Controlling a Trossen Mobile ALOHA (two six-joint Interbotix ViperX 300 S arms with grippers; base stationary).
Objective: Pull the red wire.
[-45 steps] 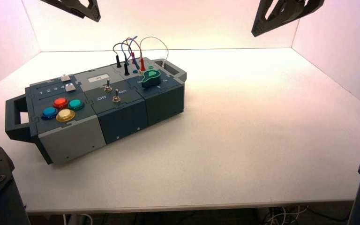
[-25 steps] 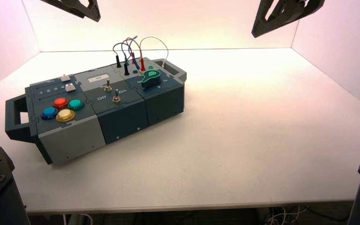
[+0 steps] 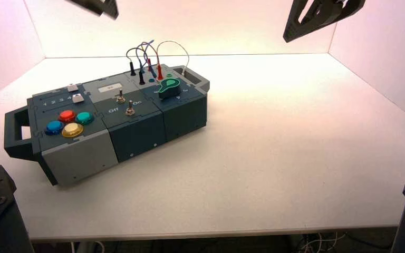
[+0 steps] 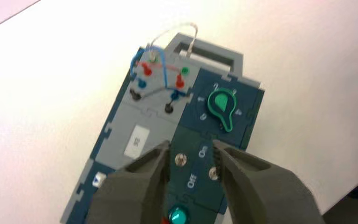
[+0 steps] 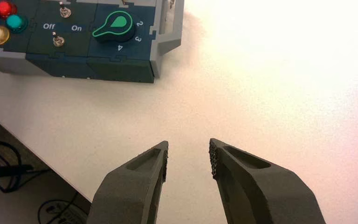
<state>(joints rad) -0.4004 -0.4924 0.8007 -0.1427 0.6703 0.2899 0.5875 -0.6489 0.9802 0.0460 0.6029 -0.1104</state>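
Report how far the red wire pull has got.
Done: nothing visible; both red banana plugs of the red wire still sit in the box's light-grey panel.
In hand: the left tool, open and empty, is above the box.
Left: grip the wire and pull it. The right tool waits open over the table.

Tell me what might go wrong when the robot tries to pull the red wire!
The red wire crosses close to the blue wire, so the left hand might snag both. The black plug stands near the red plug, so it could perhaps get bumped. A hard tug might also shift the box.
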